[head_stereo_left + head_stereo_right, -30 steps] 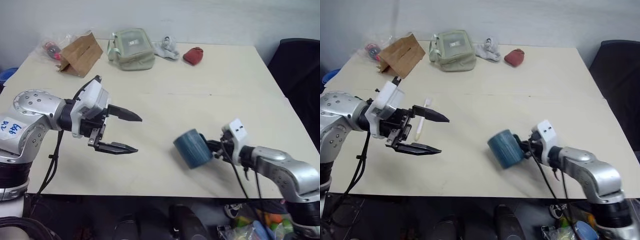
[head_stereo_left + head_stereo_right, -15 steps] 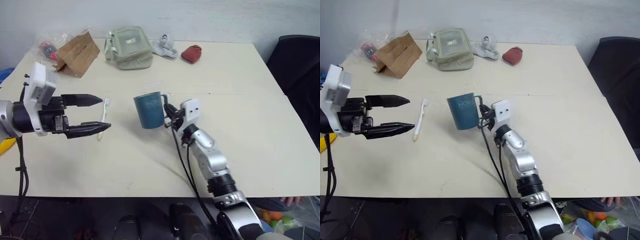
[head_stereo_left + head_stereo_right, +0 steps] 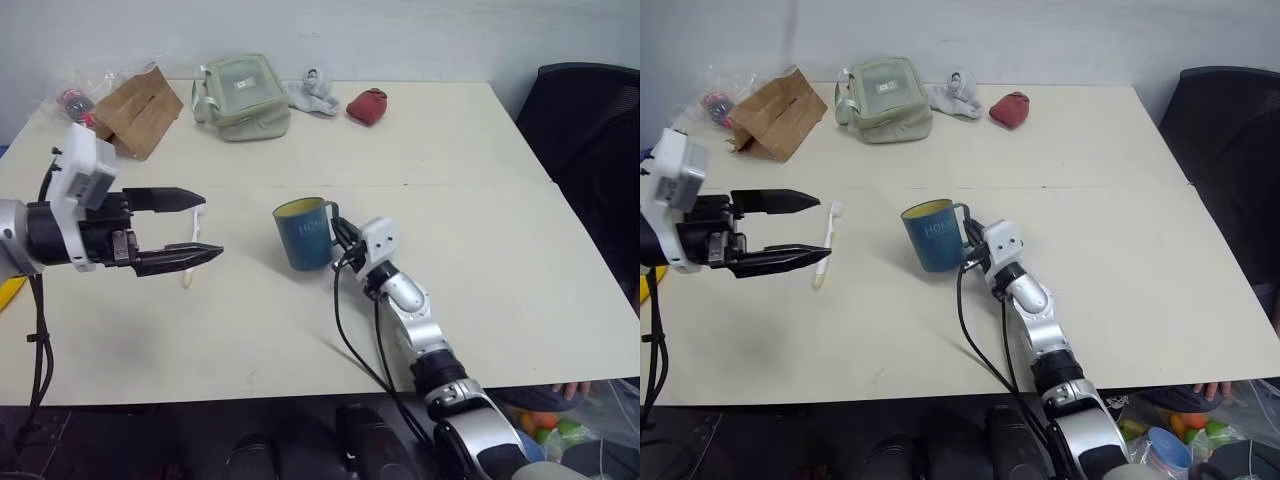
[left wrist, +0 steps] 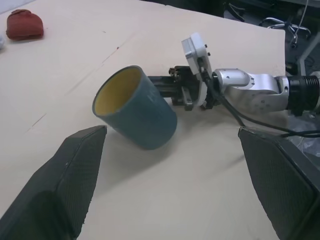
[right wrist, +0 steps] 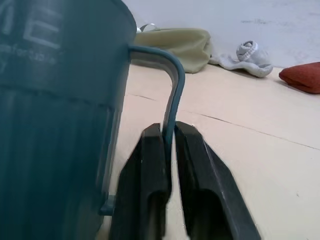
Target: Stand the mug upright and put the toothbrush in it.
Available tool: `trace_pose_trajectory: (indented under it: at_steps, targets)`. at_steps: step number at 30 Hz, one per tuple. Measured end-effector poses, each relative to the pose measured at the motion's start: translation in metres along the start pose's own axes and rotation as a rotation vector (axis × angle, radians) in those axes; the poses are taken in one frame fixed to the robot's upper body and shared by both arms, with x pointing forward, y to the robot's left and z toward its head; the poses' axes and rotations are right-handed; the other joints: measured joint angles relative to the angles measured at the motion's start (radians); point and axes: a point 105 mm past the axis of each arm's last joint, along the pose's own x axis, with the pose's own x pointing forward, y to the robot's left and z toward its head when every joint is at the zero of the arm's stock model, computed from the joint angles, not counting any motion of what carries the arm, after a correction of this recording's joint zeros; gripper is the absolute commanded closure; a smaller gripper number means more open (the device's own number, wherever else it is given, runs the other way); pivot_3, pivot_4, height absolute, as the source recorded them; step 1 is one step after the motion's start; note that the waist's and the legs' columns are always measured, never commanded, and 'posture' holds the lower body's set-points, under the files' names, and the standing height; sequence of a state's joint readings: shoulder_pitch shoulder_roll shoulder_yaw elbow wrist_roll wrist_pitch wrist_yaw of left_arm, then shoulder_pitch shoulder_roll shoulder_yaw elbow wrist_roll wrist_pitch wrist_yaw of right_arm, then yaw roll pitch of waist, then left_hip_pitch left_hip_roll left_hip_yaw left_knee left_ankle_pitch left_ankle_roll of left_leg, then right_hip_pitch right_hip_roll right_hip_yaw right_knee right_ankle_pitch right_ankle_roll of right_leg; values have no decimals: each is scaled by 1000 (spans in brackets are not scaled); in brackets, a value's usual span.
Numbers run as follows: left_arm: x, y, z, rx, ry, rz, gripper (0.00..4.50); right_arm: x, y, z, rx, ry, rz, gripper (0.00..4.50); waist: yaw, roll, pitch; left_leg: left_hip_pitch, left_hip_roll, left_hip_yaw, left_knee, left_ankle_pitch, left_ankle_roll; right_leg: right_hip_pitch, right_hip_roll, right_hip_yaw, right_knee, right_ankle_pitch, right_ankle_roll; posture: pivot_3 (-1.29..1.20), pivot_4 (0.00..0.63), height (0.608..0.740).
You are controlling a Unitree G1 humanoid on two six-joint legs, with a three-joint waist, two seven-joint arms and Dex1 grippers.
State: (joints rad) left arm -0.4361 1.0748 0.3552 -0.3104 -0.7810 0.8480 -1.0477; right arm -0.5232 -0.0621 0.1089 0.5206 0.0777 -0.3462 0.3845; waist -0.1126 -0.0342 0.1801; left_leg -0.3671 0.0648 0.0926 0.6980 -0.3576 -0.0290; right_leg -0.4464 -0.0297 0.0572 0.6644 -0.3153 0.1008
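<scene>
The mug (image 3: 305, 233) is a dark teal-blue cylinder with a yellow inside, pale lettering on its wall and a thin loop handle on its right side. It is tilted over the cream table (image 3: 480, 200), not yet upright, near the middle. The toothbrush (image 3: 823, 243) is slim and white; it lies flat on the table to the left of the mug, well apart from it.

I count one mug, one toothbrush, and along the far edge one brown paper bag (image 3: 137, 108), one pale green pouch (image 3: 238, 93), one crumpled white cloth (image 3: 308, 92) and one small red pouch (image 3: 366, 105).

My right gripper (image 5: 169, 150) comes in from the near right, forearm low over the table and pointing toward the mug's handle. Its two fingers have the thin handle strap between them, very close on either side; I cannot tell whether they are pressing it or just slack.

My left gripper (image 3: 195, 227) hangs above the table at the left, held level and pointing right toward the mug, its fingers spread wide with nothing between them. The toothbrush lies just under and beyond its tips.
</scene>
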Motion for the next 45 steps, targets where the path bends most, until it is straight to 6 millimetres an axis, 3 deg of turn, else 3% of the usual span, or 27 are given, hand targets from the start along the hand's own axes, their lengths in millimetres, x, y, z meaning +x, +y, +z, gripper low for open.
trace_pose_trajectory:
  at_steps: [6,12,18,20,23,25,28,34,37,40,45]
  targets:
    - [5,1,3,24,-10,-26,0,-20,-6,1,-62,50,35,1335,6,0,0,0,0,0,0,0,0,0,0,0,0,0,0,0,150,740]
    - [9,4,-4,8,-12,-41,0,-56,-16,4,-115,172,110,1335,24,2,1,0,-1,1,0,0,0,0,0,1,0,0,0,0,150,740]
    - [11,14,-16,-46,-21,21,0,-97,-25,29,-84,292,244,1335,36,3,2,0,-2,1,1,-1,1,0,1,2,-1,0,0,0,150,740]
    - [9,18,-22,-63,-11,70,0,-108,-30,46,-18,304,277,1335,38,4,2,0,-2,1,1,-1,2,0,1,2,0,0,0,0,150,740]
    - [14,41,-34,-122,-3,258,0,-129,-47,91,79,312,342,476,59,8,4,0,-3,1,2,-2,4,0,0,3,-3,0,1,0,150,740]
    - [17,59,-53,-189,59,404,0,-138,-53,128,76,299,394,23,71,6,3,2,-3,0,2,-2,4,2,1,3,-5,1,1,0,150,740]
    - [34,77,-77,-278,136,522,0,-143,-50,166,94,276,474,23,86,4,2,1,-3,0,2,-2,5,2,2,3,-5,1,1,0,150,740]
    - [86,98,-77,-385,176,542,0,-145,-43,216,110,211,589,23,111,3,2,-2,-4,1,4,-2,5,2,2,3,-4,2,3,0,150,740]
    - [94,109,-90,-393,281,591,0,-144,-41,223,104,210,605,23,107,3,2,-1,-4,1,3,-2,5,1,2,3,-5,2,3,0,150,740]
    - [98,115,-101,-422,332,632,0,-143,-44,218,96,231,571,23,109,3,2,-2,-3,1,3,-2,5,1,2,3,-4,2,3,0,150,740]
    - [91,121,-102,-438,350,692,0,-144,-46,205,87,267,528,23,112,3,2,-2,-3,1,4,-2,5,1,1,3,-3,2,3,0,150,740]
